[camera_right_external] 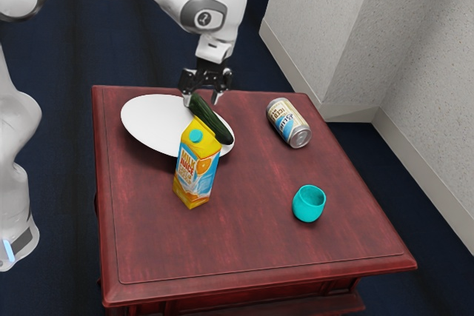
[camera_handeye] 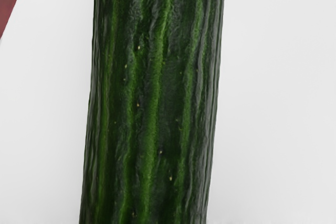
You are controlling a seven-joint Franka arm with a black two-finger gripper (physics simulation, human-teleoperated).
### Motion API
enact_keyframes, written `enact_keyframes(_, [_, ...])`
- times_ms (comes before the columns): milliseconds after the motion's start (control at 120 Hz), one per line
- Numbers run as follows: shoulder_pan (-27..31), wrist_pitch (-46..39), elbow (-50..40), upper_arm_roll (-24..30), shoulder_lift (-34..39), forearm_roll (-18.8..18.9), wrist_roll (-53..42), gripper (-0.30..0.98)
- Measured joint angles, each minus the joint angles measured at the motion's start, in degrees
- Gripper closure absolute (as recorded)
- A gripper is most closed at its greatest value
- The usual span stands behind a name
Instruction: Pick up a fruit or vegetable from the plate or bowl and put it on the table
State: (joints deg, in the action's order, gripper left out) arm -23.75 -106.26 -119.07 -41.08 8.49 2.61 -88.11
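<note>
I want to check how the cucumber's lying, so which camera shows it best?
The exterior view: it takes in nearly the whole length of the cucumber, on the white plate behind the carton. The wrist view gives a close stretch of its ridged skin against the plate.

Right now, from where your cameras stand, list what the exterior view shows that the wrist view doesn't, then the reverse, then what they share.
Exterior view: the open gripper, juice carton, can lying on its side and turquoise cup.
Wrist view: pale specks and light green streaks along the skin of the cucumber, close up.
Both: the cucumber, white plate and red table.
</note>
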Motion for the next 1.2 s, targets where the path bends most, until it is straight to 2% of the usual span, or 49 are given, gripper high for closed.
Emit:
enact_keyframes(400, [-0.46,-2.03,-0.47,-0.12,-3.39,0.45,0.29,0.10])
enact_keyframes(608, [-0.49,-4.19,-0.26,-0.07,-4.36,0.32,0.39,0.36])
enact_keyframes(833, [-0.43,-5.04,0.23,-0.12,-3.99,-0.23,0.73,0.44])
enact_keyframes(1017, [-0.06,-3.65,7.57,0.44,-3.46,-1.10,0.92,0.45])
enact_keyframes(1200, [-0.51,-2.35,14.87,1.64,-10.08,-4.31,0.87,0.47])
